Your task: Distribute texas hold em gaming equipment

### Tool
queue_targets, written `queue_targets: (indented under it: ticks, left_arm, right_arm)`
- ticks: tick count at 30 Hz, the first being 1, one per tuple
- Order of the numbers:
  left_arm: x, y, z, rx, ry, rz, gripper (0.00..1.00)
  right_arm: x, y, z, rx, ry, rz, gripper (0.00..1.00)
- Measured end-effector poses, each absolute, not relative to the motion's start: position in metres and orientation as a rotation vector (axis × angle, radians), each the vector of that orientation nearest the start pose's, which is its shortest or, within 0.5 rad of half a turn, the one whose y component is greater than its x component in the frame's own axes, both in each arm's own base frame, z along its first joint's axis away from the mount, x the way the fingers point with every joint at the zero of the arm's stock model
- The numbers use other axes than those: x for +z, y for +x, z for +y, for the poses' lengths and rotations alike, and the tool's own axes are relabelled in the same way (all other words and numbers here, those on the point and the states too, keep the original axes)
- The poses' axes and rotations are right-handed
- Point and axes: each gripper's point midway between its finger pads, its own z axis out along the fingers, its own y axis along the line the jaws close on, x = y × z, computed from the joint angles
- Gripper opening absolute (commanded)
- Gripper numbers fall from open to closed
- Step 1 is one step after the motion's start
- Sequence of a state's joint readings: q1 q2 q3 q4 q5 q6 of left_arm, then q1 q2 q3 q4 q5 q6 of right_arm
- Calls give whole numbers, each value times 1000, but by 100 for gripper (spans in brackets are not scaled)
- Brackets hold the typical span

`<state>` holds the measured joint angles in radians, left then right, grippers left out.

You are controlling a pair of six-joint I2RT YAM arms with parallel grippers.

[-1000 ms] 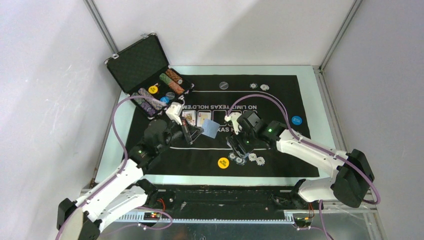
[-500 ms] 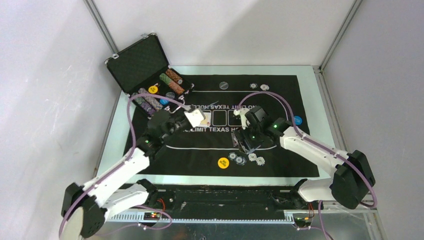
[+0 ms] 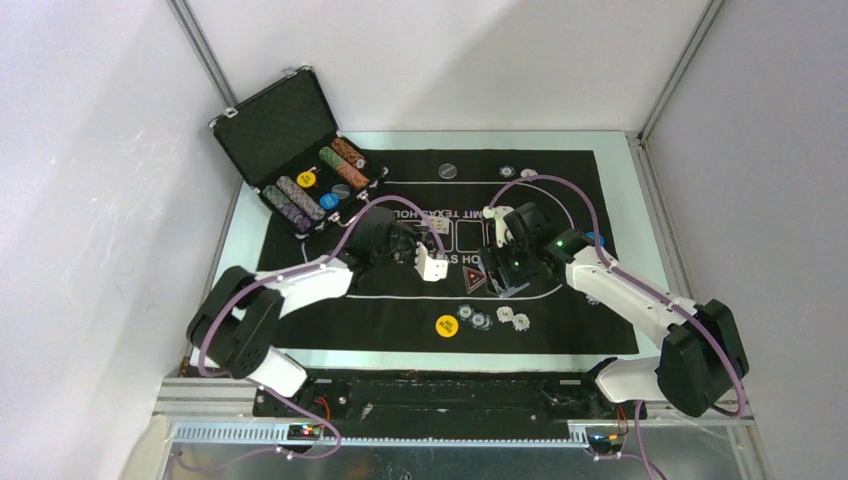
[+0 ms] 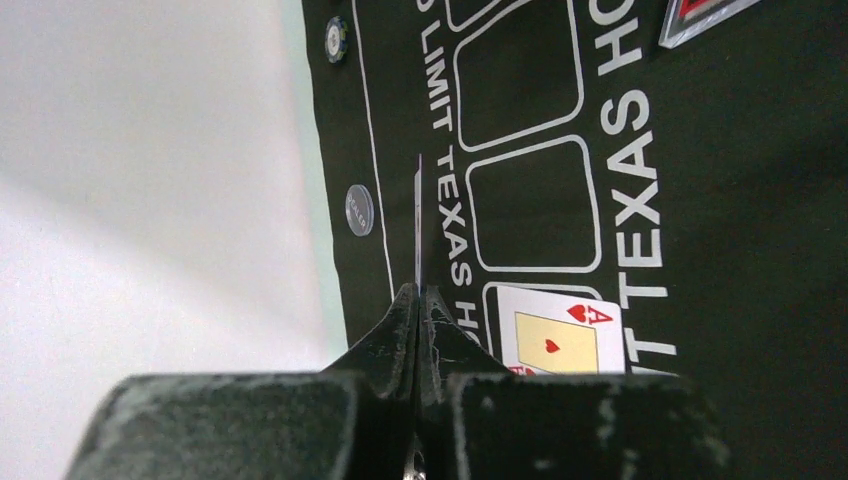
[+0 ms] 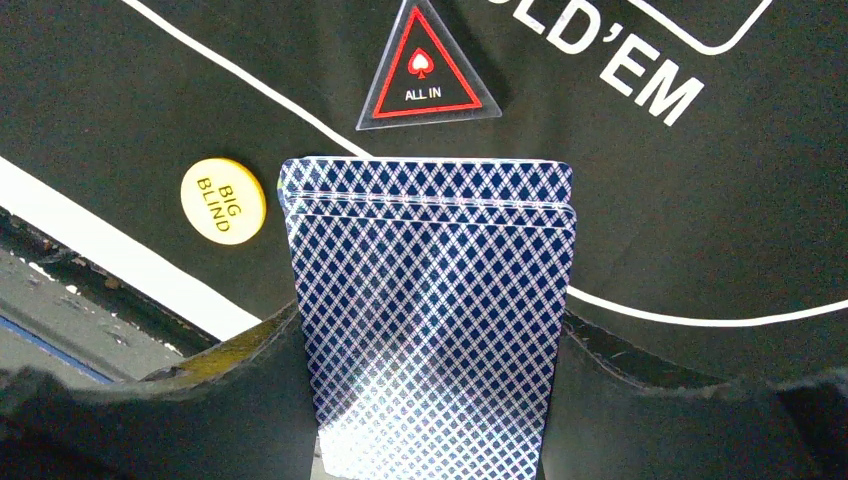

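L arm has swung rightward since the earlier frame, away from the case (image 3: pixel 275 125) to the ctr of the mat (image 3: pixel 380 325). R arm has shifted slightly toward the far side, and the triangle marker (image 5: pixel 428 70) now shows beside it. L gripper (image 4: pixel 418 300) is pinched together on a single card (image 4: pixel 418 220), seen edge-on, over the printed card boxes. Ace of hearts (image 4: pixel 556 338) lies face-up in a box just beside it. R gripper (image 5: pixel 430 345) is clamped on the blue-backed deck (image 5: pixel 430 240), a finger on each long edge, cards slightly fanned, above the mat. Yellow BIG BLIND disc (image 5: pixel 223 200) lies on the mat left of the deck, apart from the marker. Small chips (image 3: pixel 505 317) sit in a loose row btwn disc & R arm, near the mat's near edge.
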<state>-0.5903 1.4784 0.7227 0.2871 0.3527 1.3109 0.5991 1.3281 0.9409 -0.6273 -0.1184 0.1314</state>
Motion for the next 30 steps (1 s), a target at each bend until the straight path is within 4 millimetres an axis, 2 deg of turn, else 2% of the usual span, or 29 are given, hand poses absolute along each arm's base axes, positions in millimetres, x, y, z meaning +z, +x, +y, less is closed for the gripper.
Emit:
queue_targets:
  ticks: [8, 12, 20, 22, 24, 30]
  left_arm:
    - [94, 368, -274, 130, 1891, 922, 0]
    - [85, 377, -278, 131, 1922, 937, 0]
    - [69, 382, -278, 106, 1975, 996, 0]
    - [66, 383, -278, 104, 1987, 1010, 4]
    - [63, 383, -278, 101, 1997, 1021, 15]
    - [49, 378, -276, 69, 2044, 1067, 32]
  right_arm:
    - [96, 237, 190, 414, -640, 2569, 0]
    - [95, 237, 189, 415, -639, 2575, 0]
    - [88, 239, 188, 406, -630, 2596, 0]
    - [88, 240, 187, 405, -627, 2597, 0]
    - [88, 240, 186, 404, -623, 2597, 0]
    - [87, 241, 186, 402, -619, 2600, 0]
